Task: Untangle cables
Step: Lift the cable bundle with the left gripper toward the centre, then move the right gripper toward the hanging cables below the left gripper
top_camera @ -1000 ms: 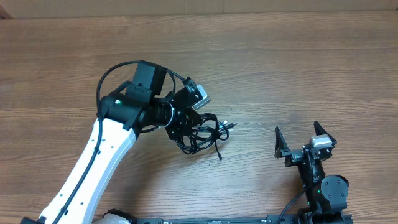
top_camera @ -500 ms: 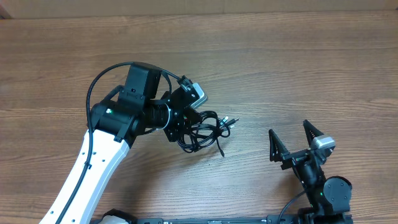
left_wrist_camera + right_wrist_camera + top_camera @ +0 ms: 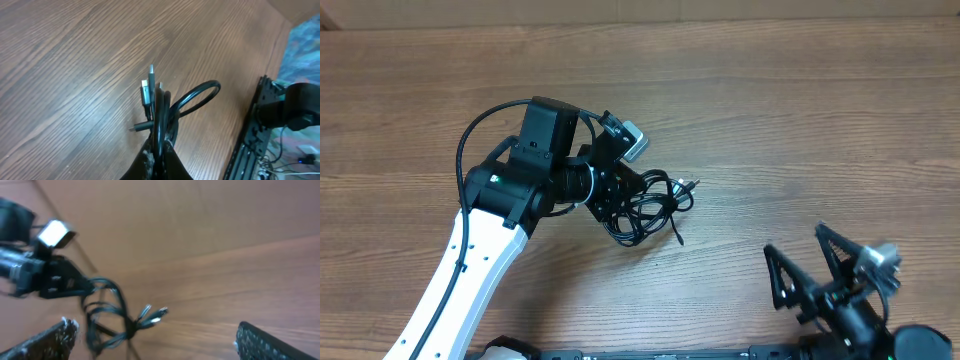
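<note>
My left gripper (image 3: 617, 196) is clamped shut on the cables (image 3: 655, 207). The knotted bundle sticks out toward 3 o'clock, plug ends (image 3: 690, 185) outermost, mid-table (image 3: 770, 110). My left arm (image 3: 470, 250) reaches in from 7 o'clock, wrist bent sideways. My right gripper (image 3: 810, 268) is at 5 o'clock, jaws spread wide, empty, well apart from the bundle.

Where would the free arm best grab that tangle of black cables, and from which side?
Probably the plug ends sticking out of the cables toward the right tool. They jut clear of the knot, and the left tool clamps the opposite side, so approaching from the right tool's side looks easiest.
</note>
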`<state>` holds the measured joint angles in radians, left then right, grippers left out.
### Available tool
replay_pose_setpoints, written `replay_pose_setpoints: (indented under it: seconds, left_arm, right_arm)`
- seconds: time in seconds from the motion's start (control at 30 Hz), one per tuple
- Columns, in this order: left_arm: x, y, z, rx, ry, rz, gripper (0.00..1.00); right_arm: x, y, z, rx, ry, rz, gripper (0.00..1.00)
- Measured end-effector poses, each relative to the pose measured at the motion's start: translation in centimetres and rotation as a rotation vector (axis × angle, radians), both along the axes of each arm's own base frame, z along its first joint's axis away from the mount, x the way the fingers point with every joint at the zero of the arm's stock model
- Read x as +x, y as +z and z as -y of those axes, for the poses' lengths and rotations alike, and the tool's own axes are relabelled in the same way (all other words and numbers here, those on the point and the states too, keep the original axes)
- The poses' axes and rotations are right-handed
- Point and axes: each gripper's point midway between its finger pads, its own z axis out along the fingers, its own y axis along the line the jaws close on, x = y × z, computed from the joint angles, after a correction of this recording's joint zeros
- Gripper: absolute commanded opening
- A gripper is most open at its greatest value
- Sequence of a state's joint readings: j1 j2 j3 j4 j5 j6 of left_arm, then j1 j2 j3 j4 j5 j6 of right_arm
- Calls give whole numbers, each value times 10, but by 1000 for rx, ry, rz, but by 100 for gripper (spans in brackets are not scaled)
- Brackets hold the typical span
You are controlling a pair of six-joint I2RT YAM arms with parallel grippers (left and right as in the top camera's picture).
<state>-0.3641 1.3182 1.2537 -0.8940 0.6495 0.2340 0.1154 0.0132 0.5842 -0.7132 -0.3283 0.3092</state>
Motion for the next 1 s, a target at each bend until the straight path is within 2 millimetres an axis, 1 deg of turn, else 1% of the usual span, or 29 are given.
replay_pose_setpoints:
  seconds: [0.13,0.27,0.33,0.4,0.5,0.63,0.73,0.83,0.9,0.93,0.97,1.0]
  left_arm:
    - [-3,2,3,-22,-12,-13,4]
    - [-6,4,5,-43,-20,-29,4]
    - [-7,5,6,-48,-23,-37,4]
    - [-9,4,6,-49,-26,-45,4]
    - [-11,4,7,-53,-33,-51,4]
    - [-16,6,16,-58,-66,-39,4]
    - [-20,8,23,-62,-91,-30,4]
    - [-24,8,27,-62,-107,-31,4]
    - [-25,8,28,-62,-111,-30,4]
    - [-25,8,28,-62,-111,-31,4]
    - [-25,8,28,-64,-112,-31,4]
    - [-26,9,29,-70,-117,-33,4]
  right_arm:
    - [-19,12,-7,14,53,-35,100]
    - [-22,14,-10,30,73,-121,100]
    - [-19,9,-12,35,78,-199,100]
    - [-13,1,-15,37,91,-322,100]
    - [-6,-3,-23,46,133,-414,100]
    - [10,-7,-44,82,251,-519,100]
    - [21,-6,-50,106,276,-541,100]
    - [26,-15,-54,130,297,-611,100]
    - [27,-19,-59,146,326,-655,94]
    - [27,-21,-62,150,347,-668,87]
    - [27,-22,-65,152,372,-680,81]
    - [27,-23,-67,151,392,-686,79]
